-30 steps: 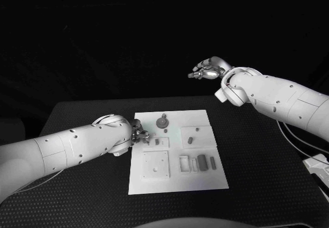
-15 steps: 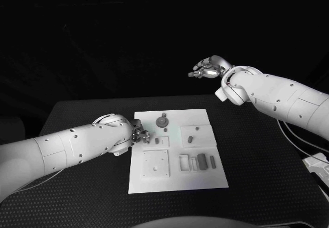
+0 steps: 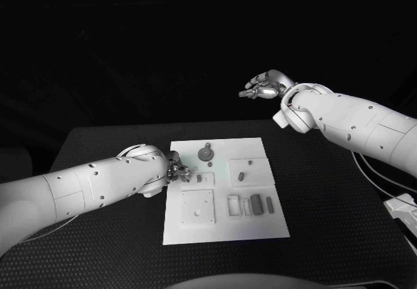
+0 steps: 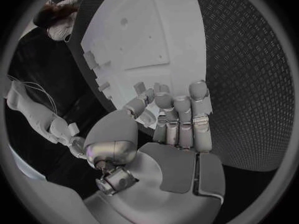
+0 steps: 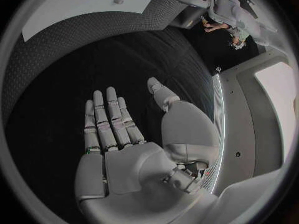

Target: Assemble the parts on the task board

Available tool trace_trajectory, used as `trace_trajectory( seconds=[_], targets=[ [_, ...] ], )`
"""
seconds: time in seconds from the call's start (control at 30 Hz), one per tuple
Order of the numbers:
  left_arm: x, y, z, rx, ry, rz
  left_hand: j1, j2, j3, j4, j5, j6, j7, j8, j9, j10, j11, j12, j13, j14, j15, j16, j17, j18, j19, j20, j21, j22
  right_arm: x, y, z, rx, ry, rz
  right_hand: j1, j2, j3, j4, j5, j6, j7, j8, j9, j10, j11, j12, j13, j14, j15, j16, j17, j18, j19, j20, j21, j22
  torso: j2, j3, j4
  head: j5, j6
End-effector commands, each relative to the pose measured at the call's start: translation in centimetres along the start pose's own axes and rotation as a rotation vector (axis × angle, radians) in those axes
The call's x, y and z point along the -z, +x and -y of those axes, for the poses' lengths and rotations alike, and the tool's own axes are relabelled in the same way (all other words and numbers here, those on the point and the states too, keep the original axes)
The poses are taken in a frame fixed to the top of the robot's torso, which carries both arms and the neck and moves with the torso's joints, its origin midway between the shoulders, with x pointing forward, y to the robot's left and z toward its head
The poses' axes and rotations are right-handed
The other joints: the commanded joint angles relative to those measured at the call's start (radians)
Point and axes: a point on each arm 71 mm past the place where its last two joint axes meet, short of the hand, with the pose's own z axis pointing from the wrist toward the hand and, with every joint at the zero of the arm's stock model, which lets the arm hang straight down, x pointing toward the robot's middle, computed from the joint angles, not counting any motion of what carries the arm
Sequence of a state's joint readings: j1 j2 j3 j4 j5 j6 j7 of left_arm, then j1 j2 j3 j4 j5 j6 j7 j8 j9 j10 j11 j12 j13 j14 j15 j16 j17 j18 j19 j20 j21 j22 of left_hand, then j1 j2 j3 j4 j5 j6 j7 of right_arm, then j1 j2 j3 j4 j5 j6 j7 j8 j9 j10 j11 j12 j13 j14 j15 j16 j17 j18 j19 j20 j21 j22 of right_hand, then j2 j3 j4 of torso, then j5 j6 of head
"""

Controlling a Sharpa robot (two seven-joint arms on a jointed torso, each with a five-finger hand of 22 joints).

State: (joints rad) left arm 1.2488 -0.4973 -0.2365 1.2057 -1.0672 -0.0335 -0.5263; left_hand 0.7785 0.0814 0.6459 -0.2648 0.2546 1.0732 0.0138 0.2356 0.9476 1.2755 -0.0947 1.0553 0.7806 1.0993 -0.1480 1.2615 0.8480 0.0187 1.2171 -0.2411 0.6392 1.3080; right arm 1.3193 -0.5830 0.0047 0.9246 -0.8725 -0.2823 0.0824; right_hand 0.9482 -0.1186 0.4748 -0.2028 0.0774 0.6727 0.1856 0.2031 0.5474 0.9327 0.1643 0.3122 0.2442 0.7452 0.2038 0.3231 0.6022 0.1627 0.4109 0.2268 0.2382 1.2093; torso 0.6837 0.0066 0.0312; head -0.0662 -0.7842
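The white task board (image 3: 224,232) lies mid-table, and the left wrist view shows it as well (image 4: 149,30). On it are a round part (image 3: 206,155), a small dark piece (image 3: 240,177) and two dark oblong pieces (image 3: 263,206). My left hand (image 3: 178,172) hovers at the board's left edge beside a small piece (image 3: 200,178). In its wrist view the left hand (image 4: 177,127) has its fingers curled and its thumb bent in against them; whether anything is pinched is unclear. My right hand (image 3: 261,88) is raised beyond the table's far edge. The right hand's (image 5: 118,139) palm is flat, fingers spread, holding nothing.
A square recessed plate (image 3: 197,209) and a slotted frame (image 3: 234,207) sit in the board's near half. Black textured table (image 3: 104,150) surrounds the board on all sides. A cable runs off the table's right side (image 3: 382,186).
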Motion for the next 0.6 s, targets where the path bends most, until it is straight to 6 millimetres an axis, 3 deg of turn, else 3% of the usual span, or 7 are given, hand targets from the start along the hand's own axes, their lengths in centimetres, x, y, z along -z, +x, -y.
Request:
trace_trajectory(
  seconds=[0.03, 0.27, 0.37, 0.53, 0.6],
  targets=[
    [0.02, 0.30, 0.02, -0.023, -0.001, -0.025, 0.005, 0.020, 0.000, -0.006, 0.004, 0.037, -0.028, 0.315, 0.141, 0.027, -0.022, 0.002, -0.001, 0.007, 0.001, 0.005, 0.001, 0.028, 0.004, -0.003, 0.003, 0.023, 0.01, 0.10, -0.10, 0.002, -0.013, -0.013, 0.010, 0.001, -0.003, 0.002, 0.002, -0.007, 0.066, 0.006, -0.002, 0.000, 0.006, -0.005, -0.001, -0.006, 0.004, -0.005, -0.001, -0.020, 0.008, -0.001, -0.005, 0.001, 0.001, 0.0001, 0.0003, 0.000, -0.001],
    [-0.03, 0.25, -0.14, -0.020, -0.009, -0.021, 0.001, 0.020, -0.002, -0.006, -0.004, 0.035, -0.027, 0.312, 0.135, 0.028, -0.021, 0.000, -0.002, 0.007, 0.002, 0.004, 0.001, 0.028, 0.004, -0.002, 0.004, 0.022, 0.02, 0.10, -0.11, 0.002, -0.013, -0.013, 0.010, 0.001, -0.003, 0.002, 0.002, -0.007, 0.067, 0.006, -0.002, 0.000, 0.006, -0.005, -0.002, -0.006, 0.004, -0.005, -0.002, -0.020, 0.008, -0.001, -0.005, 0.002, 0.001, 0.0001, 0.0003, 0.001, 0.000],
    [-0.03, 0.29, -0.04, -0.022, -0.007, -0.023, -0.006, 0.009, -0.007, 0.005, -0.052, 0.033, -0.024, 0.304, 0.118, 0.028, -0.019, -0.002, -0.004, 0.007, 0.002, 0.002, 0.000, 0.030, 0.003, -0.001, 0.004, 0.021, 0.02, 0.11, -0.11, 0.001, -0.013, -0.014, 0.010, 0.001, -0.003, 0.002, 0.002, -0.007, 0.067, 0.006, -0.002, 0.000, 0.006, -0.005, -0.002, -0.006, 0.004, -0.005, -0.002, -0.020, 0.008, -0.001, -0.006, 0.002, 0.001, 0.0003, -0.0002, 0.002, 0.001],
    [-0.05, 0.31, 0.03, -0.023, -0.006, -0.025, -0.013, -0.003, -0.012, 0.018, -0.063, 0.028, -0.021, 0.294, 0.106, 0.027, -0.017, -0.003, -0.004, 0.007, 0.002, 0.001, 0.000, 0.030, 0.002, 0.000, 0.004, 0.021, 0.02, 0.10, -0.11, 0.001, -0.014, -0.013, 0.011, 0.001, -0.003, 0.002, 0.002, -0.007, 0.067, 0.006, -0.002, 0.000, 0.006, -0.005, -0.003, -0.006, 0.004, -0.005, -0.002, -0.020, 0.008, -0.001, -0.006, 0.002, 0.001, 0.0007, -0.0005, 0.002, 0.000],
    [-0.05, 0.33, 0.10, -0.024, -0.003, -0.027, -0.031, -0.024, -0.025, 0.033, -0.071, 0.028, -0.019, 0.286, 0.097, 0.027, -0.016, -0.003, -0.004, 0.007, 0.002, 0.000, 0.000, 0.030, 0.002, 0.000, 0.003, 0.021, 0.02, 0.12, -0.12, 0.001, -0.014, -0.014, 0.011, 0.001, -0.003, 0.002, 0.002, -0.007, 0.067, 0.006, -0.002, 0.000, 0.006, -0.005, -0.003, -0.006, 0.004, -0.005, -0.002, -0.020, 0.008, -0.001, -0.006, 0.002, 0.001, 0.0009, -0.0006, 0.003, -0.001]
  ],
)
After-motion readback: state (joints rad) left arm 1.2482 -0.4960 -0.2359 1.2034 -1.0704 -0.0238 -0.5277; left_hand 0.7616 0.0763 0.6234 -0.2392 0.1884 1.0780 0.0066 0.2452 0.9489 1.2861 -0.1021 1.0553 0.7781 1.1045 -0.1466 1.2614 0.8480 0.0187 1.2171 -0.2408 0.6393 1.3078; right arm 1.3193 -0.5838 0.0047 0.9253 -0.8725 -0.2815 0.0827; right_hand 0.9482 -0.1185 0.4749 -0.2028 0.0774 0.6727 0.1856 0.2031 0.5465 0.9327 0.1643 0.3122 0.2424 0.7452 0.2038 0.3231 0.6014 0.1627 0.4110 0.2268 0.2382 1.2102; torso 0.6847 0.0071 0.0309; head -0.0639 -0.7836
